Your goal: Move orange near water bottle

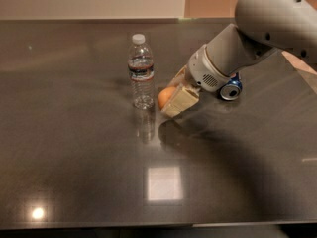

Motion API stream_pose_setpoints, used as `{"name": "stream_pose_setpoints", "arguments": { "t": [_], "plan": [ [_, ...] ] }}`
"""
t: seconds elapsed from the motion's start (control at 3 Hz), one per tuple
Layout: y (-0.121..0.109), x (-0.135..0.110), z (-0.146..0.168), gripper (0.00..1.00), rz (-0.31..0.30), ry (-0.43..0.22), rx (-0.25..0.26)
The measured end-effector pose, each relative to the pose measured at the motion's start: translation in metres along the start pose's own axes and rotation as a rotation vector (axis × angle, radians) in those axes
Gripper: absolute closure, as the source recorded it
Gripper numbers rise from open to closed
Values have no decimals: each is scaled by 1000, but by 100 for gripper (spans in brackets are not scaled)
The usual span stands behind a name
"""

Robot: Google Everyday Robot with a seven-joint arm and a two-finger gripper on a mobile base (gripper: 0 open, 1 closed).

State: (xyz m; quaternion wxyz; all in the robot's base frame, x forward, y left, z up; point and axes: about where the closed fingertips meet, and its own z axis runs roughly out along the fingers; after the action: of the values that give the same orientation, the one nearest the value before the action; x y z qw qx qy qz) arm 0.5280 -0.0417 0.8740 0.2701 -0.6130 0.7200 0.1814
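Observation:
The water bottle [142, 72], clear with a white cap and a dark label band, stands upright on the dark table [74, 157]. The orange [164, 96] is just right of the bottle's base, a small gap apart from it. My gripper [167, 103] reaches in from the right and is shut on the orange, with a tan finger [180, 101] in front of the fruit covering its right side. The orange is low, at about table level; I cannot tell whether it touches the surface.
A blue soda can [231, 89] lies on its side behind my white arm [233, 53], to the right of the gripper. The table's far edge runs along the wall. A bright light reflection sits on the table at the front centre.

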Motion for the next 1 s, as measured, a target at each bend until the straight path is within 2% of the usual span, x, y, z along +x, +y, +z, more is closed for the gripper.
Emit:
{"name": "stream_pose_setpoints", "arguments": {
  "t": [0.33,0.67,1.0],
  "plan": [
    [-11,1,8,100,17,-3,20],
    [-18,3,14,82,26,-6,41],
    [-22,4,20,59,36,-6,50]
  ]
}}
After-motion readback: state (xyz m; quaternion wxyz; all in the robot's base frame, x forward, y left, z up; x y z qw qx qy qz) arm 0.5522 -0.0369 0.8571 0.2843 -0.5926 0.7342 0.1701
